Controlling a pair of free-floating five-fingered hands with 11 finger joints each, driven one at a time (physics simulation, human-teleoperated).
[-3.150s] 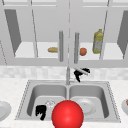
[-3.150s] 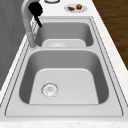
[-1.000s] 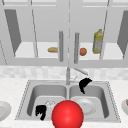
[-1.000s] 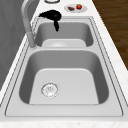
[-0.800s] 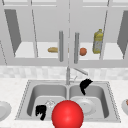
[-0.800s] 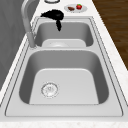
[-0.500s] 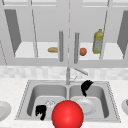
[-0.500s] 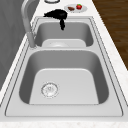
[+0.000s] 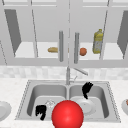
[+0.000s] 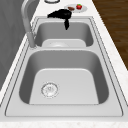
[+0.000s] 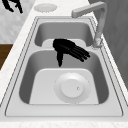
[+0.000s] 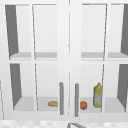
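My right hand (image 9: 87, 89) hangs open over the right basin of the steel double sink (image 9: 110, 98), just above a white plate (image 9: 87, 107) lying on the basin floor. In the right side view the right hand (image 11: 68, 49) points its straight fingers toward the faucet (image 11: 98, 22) with the thumb hanging down, above and behind the plate (image 11: 72, 87). The left side view has this hand (image 10: 61, 14) over the far basin. My left hand (image 9: 41, 111) floats at the front of the left basin with relaxed fingers, holding nothing. A big red ball (image 9: 67, 115) floats in front of the sink's front edge in the front view.
The faucet (image 9: 68, 75) rises behind the divider. The wall cabinet's lower shelf holds a bread roll (image 12: 52, 103), an orange fruit (image 12: 83, 105) and a yellow bottle (image 12: 97, 95). Small plates rest on the counter at both ends (image 10: 76, 7) (image 11: 45, 7).
My right hand has come away from the faucet spout and dropped lower and slightly right into the right basin, closer to the plate. The left hand has stayed still.
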